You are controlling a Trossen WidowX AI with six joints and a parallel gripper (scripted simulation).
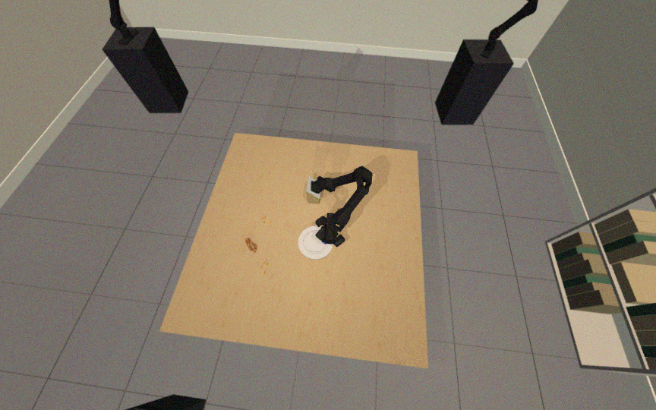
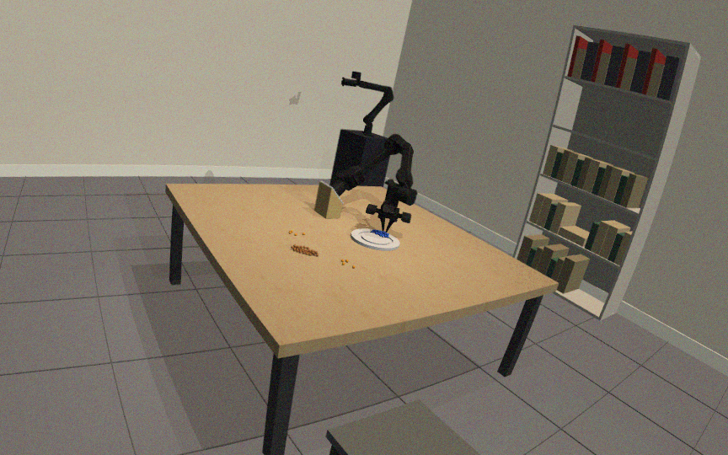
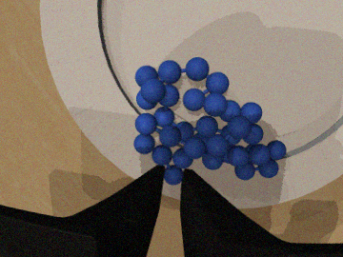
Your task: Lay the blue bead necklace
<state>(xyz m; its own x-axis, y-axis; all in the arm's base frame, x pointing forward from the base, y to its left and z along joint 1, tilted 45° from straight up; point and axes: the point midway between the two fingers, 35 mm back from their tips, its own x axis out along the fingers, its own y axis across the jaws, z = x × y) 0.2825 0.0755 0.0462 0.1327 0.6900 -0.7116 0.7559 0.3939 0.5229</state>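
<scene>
Fingers of the gripper (image 3: 171,176) are clamped on one bead at the near edge of the blue bead necklace (image 3: 204,125), which lies bunched in a heap on the round bead board (image 3: 76,14), across its groove (image 3: 105,52), on the counter (image 2: 322,300).

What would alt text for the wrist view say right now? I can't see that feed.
The gripper is closed on one bead at the near end of the blue bead necklace. The rest of the necklace lies bunched in a heap on the round white bead board, across its thin dark groove rather than strung along it. Tan table shows at the left.
</scene>
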